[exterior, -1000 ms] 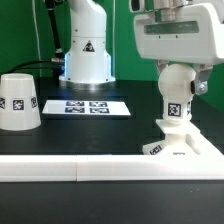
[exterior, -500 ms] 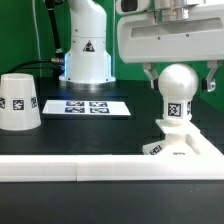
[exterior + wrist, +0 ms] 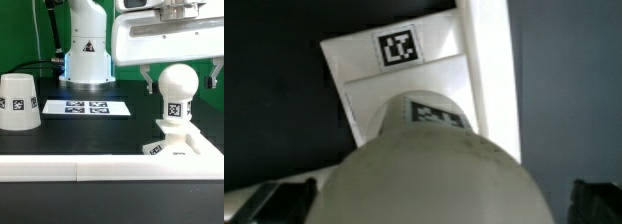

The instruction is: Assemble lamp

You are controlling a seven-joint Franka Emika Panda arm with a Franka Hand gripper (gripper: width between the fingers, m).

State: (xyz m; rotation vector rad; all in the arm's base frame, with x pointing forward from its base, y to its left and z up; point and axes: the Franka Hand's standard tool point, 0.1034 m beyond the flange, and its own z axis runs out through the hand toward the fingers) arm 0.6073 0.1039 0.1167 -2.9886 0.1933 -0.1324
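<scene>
The white ball-headed bulb (image 3: pixel 176 97) stands upright on the flat square base (image 3: pixel 184 146) at the exterior view's right. My gripper (image 3: pixel 180 78) hangs over it, open, with one finger (image 3: pixel 147 77) on each side of the ball head and a gap to it. In the wrist view the bulb (image 3: pixel 429 160) fills the middle, the base (image 3: pixel 393 60) lies beyond it, and the dark fingertips (image 3: pixel 278 200) show at both sides, apart from the bulb. The truncated-cone shade (image 3: pixel 17 101) stands on the table at the exterior view's left, far from the gripper.
The marker board (image 3: pixel 87 106) lies flat on the table in the middle. A long white border rail (image 3: pixel 90 168) runs along the near edge. The arm's white pedestal (image 3: pixel 86 50) stands behind, before a green backdrop.
My gripper has turned over the bulb, staying open and at the same height. The bulb stays upright on the base.
</scene>
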